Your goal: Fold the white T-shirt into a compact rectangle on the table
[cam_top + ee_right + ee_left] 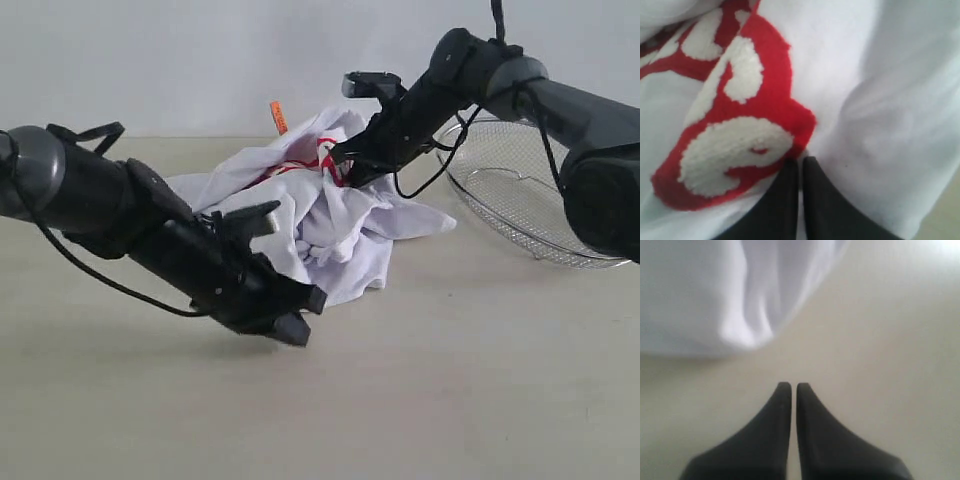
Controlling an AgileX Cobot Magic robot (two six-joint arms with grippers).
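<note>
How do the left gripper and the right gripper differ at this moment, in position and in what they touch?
The left gripper is low over the bare table, clear of the white T-shirt; the right gripper is higher, at the top of the crumpled heap. The left gripper touches no cloth; the right gripper's tips press against the shirt beside the red lettering. Both are shut.

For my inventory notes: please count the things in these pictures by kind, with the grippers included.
white T-shirt: 1
wire-mesh basket: 1
table: 1
orange strip: 1
grippers: 2, the left gripper and the right gripper
Total: 6
</note>
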